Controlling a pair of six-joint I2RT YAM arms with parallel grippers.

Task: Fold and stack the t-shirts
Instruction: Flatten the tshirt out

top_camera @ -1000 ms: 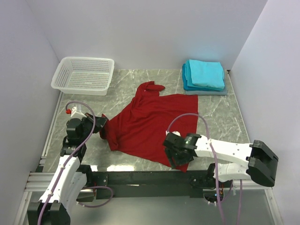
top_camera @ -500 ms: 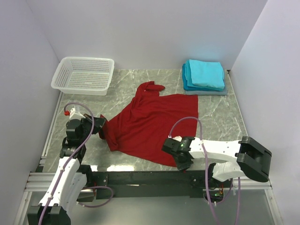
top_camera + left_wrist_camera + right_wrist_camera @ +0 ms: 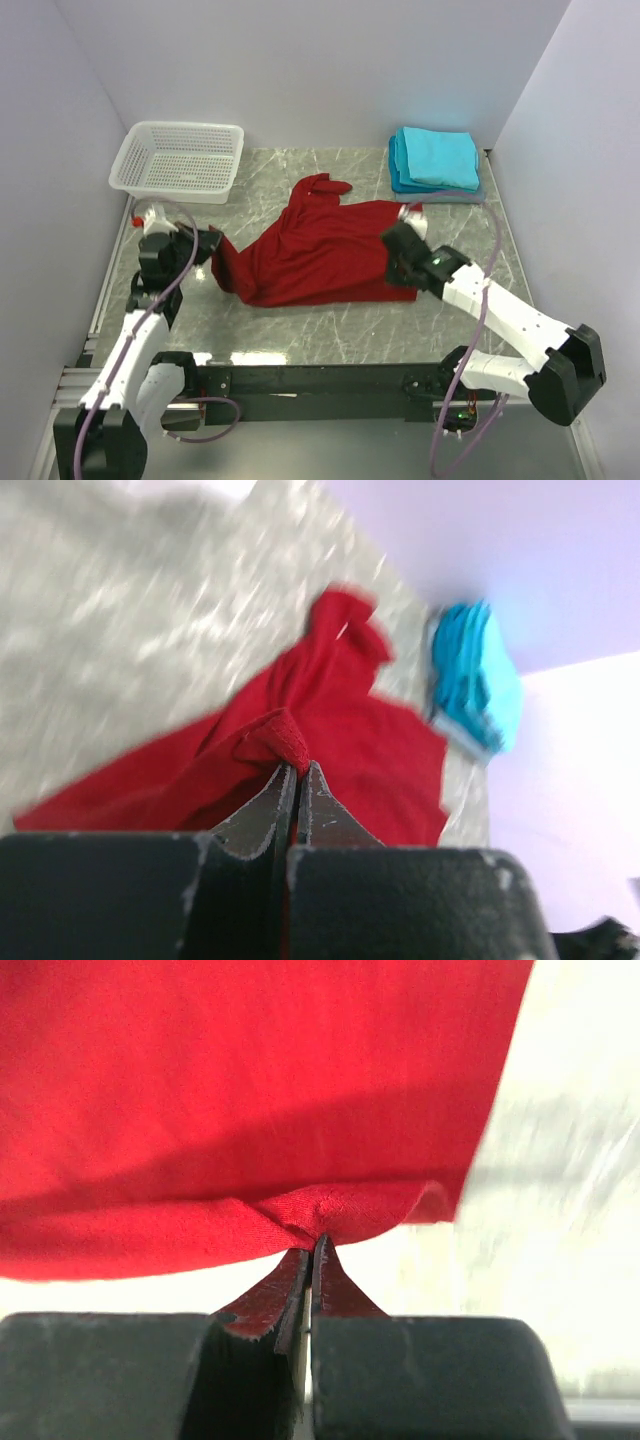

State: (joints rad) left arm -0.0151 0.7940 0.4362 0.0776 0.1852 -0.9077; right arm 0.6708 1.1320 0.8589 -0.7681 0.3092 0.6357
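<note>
A deep red t-shirt (image 3: 315, 255) lies across the middle of the marble table (image 3: 460, 240), its near part doubled back over the rest. My left gripper (image 3: 212, 243) is shut on the shirt's left edge; in the left wrist view a pinch of red t-shirt (image 3: 275, 738) sits between its closed jaws (image 3: 296, 768). My right gripper (image 3: 402, 262) is shut on the shirt's right edge, with a bunched fold of red t-shirt (image 3: 330, 1205) at its tips (image 3: 312, 1245). Folded turquoise t-shirts (image 3: 435, 158) sit stacked at the back right.
A white mesh basket (image 3: 180, 160) stands at the back left corner. The turquoise stack rests on a grey cloth (image 3: 470, 197). White walls close in the left, back and right sides. Bare marble shows along the near edge.
My right gripper closed on the shirt's near right corner and carried it away from the bases, folding the near part over. My left gripper moved back slightly with its hold.
</note>
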